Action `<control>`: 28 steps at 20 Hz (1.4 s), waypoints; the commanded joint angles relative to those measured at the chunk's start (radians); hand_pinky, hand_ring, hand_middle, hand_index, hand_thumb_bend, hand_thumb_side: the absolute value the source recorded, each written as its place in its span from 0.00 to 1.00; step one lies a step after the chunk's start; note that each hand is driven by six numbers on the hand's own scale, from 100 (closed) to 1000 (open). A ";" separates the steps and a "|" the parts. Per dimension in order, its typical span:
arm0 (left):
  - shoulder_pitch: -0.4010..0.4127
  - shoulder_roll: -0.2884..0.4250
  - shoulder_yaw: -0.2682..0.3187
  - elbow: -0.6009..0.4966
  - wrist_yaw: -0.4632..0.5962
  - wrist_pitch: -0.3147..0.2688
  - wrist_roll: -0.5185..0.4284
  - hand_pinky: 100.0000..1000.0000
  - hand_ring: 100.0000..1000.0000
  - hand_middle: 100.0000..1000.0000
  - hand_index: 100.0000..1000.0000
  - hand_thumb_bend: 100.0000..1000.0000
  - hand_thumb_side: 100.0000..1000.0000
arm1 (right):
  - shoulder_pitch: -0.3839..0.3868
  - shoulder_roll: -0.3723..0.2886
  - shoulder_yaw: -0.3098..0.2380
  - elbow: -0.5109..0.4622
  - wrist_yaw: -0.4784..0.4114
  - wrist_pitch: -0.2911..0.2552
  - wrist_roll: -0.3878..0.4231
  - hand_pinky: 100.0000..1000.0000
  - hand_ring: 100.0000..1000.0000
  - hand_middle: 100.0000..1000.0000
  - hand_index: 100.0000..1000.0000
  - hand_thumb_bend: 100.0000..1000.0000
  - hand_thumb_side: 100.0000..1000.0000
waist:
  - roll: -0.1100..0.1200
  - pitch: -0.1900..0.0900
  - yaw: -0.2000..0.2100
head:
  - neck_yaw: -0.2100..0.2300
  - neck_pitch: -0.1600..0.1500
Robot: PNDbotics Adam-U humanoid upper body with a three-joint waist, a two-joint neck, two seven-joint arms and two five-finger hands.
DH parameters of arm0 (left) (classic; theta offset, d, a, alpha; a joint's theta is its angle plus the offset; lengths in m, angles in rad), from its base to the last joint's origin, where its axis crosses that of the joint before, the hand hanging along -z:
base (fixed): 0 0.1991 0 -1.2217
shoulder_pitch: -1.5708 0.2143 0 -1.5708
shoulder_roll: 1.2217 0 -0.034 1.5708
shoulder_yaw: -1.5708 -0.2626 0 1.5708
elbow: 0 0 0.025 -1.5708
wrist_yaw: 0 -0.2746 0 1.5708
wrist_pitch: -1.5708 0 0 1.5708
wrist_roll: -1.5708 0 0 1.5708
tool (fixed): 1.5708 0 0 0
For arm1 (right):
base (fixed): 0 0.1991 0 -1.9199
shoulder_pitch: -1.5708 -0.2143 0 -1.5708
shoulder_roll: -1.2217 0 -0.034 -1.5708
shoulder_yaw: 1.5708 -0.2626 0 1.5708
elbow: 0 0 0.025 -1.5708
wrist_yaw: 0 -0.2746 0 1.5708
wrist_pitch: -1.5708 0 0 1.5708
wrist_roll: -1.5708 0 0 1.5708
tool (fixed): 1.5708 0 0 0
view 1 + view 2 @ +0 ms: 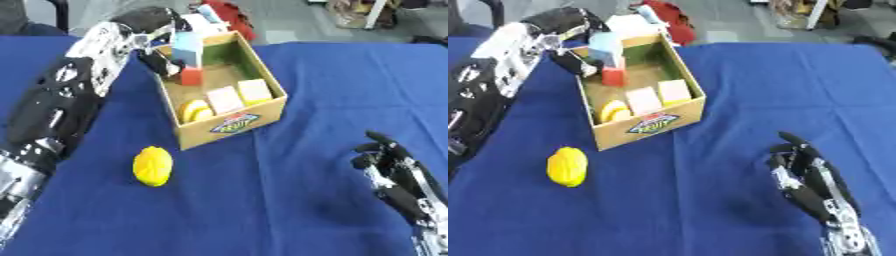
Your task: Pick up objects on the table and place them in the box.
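A cardboard box with a printed label stands on the blue cloth at centre left. Inside lie two pale blocks and yellow round pieces. My left arm comes in from the left, and my left hand is over the box's far left corner, fingers curled round a light blue block held above a red cube in the box. A yellow lemon-like fruit lies on the cloth in front of the box's left side. My right hand rests open at the lower right, fingers up.
A red object and something white sit just behind the box. Blue cloth covers the table to the right of the box. Floor and furniture legs show beyond the far edge.
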 commanded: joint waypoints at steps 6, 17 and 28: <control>-0.001 0.080 0.025 -0.093 0.045 0.002 -0.085 0.81 0.78 0.81 0.91 0.51 0.70 | -0.006 -0.009 -0.004 -0.010 0.003 0.000 0.002 0.62 0.58 0.63 0.89 0.00 0.29 | 0.007 -0.025 0.013 | -0.005 0.000; 0.198 0.325 -0.032 -0.477 0.397 -0.045 -0.268 0.76 0.68 0.67 0.84 0.32 0.19 | -0.006 -0.017 -0.010 -0.014 0.003 0.002 0.000 0.62 0.58 0.63 0.89 0.00 0.30 | 0.023 -0.031 0.037 | -0.024 0.000; 0.362 0.439 -0.216 -0.685 0.530 -0.010 -0.431 0.76 0.71 0.71 0.86 0.38 0.28 | -0.009 -0.021 -0.008 -0.016 0.005 0.002 0.004 0.62 0.58 0.63 0.89 0.00 0.29 | 0.032 -0.034 0.044 | -0.021 0.002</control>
